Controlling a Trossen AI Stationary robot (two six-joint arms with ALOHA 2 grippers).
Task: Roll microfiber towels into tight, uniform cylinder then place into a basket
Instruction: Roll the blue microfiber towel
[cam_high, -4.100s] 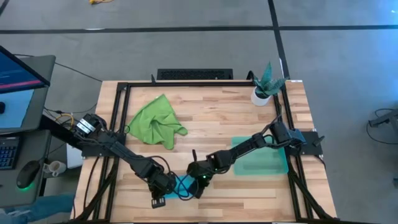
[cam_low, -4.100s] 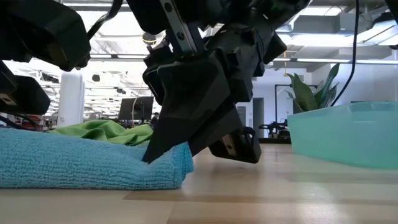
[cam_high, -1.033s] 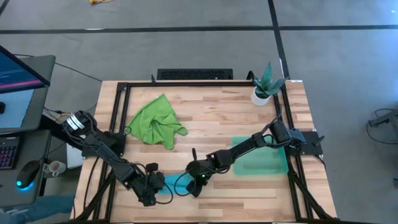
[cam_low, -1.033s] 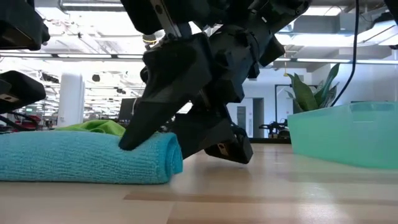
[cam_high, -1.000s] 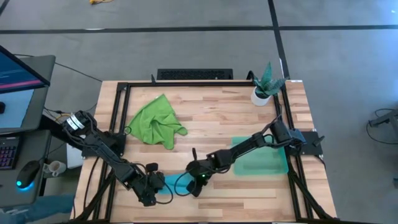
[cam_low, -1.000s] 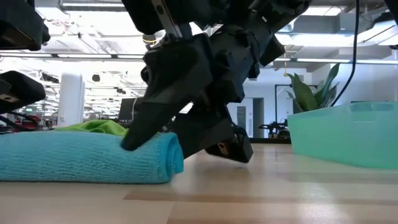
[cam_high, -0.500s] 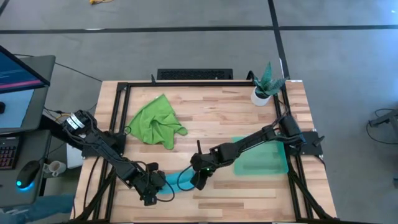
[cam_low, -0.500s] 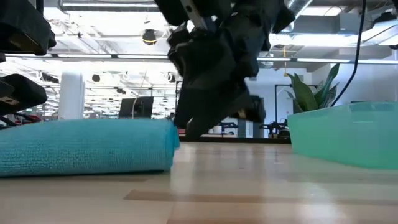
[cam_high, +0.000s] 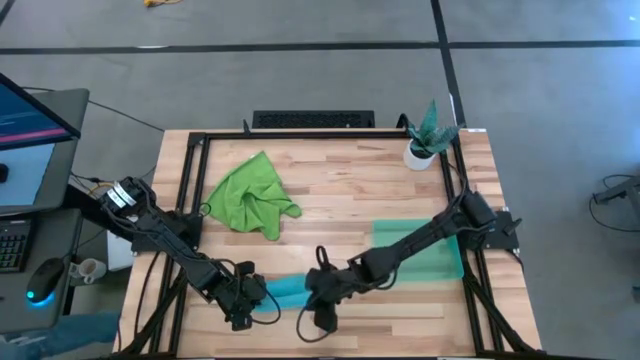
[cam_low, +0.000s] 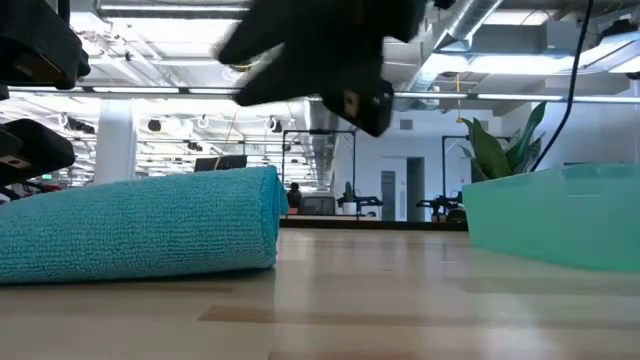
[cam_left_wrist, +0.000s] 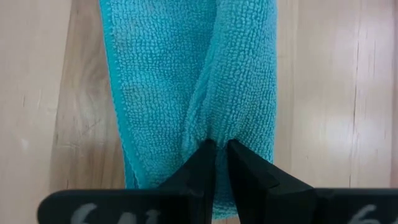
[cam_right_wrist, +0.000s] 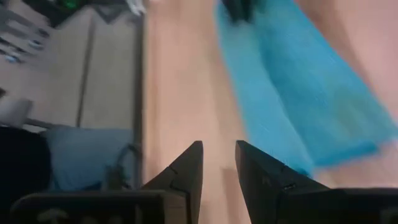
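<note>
The sky blue towel (cam_high: 287, 292), folded into a long roll, lies on the table near its front edge; it also shows in the low view (cam_low: 140, 235). My left gripper (cam_high: 252, 299) is shut on its left end (cam_left_wrist: 214, 144). My right gripper (cam_high: 321, 306) hovers above the towel's right end, lifted off it, open a little and empty (cam_right_wrist: 217, 163). The lime green towel (cam_high: 250, 194) lies crumpled at the far left. The teal basket (cam_high: 445, 262) stands at the right, partly under my right arm. My left gripper pinches a raised fold (cam_left_wrist: 208, 124) of the blue towel between its two fingertips, at the roll's left end. The fingers come down steeply onto the roll from above. The towel rests on the table, slack.
A small potted plant (cam_high: 425, 138) stands at the far right corner. A black frame (cam_high: 195, 140) runs around the table. Bare wood lies between the blue towel and the basket (cam_low: 560, 225).
My right gripper has come off the blue towel's right end, risen and shifted a little toward the table's near edge. The towel has stayed on the table, its right end now uncovered. My left gripper has kept its hold.
</note>
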